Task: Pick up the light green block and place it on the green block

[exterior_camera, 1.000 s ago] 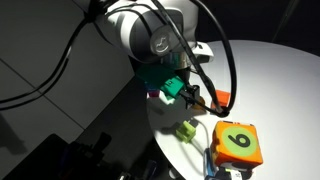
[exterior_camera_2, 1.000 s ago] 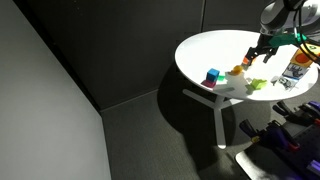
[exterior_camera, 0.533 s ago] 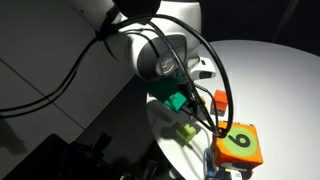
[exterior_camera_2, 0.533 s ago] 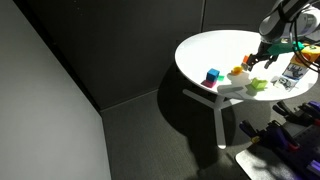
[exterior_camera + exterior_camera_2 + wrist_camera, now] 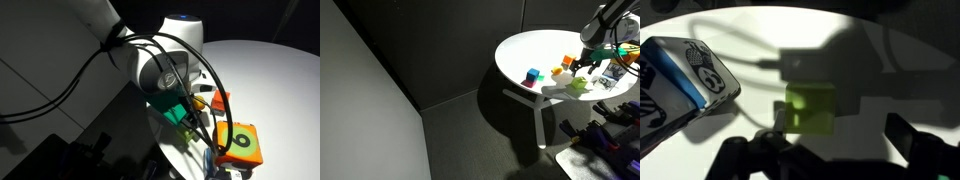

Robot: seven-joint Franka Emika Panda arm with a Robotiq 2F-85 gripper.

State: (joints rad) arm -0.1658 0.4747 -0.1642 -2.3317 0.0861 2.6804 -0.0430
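The light green block (image 5: 810,108) is a pale lime cube on the white table. In the wrist view it lies between my open fingers, close to the left one. It also shows in an exterior view (image 5: 578,86), just below my gripper (image 5: 587,67). In the wrist view my gripper (image 5: 840,132) is open and holds nothing. In the exterior view with the arm up close, my gripper (image 5: 192,122) hangs low over the table and partly hides the lime cube. I can make out the darker green block in the far exterior view, beside the blue and magenta cube.
An orange cube (image 5: 218,100) lies beside the gripper and also shows from afar (image 5: 557,71). A big orange box with a green numbered face (image 5: 238,142) stands near the table edge. A blue and magenta cube (image 5: 532,77) lies further off. A white and blue carton (image 5: 680,80) lies left of the gripper.
The arm has come down and moved over the lime cube, which now sits between the open fingers and is partly hidden in the close exterior view. No block has moved.
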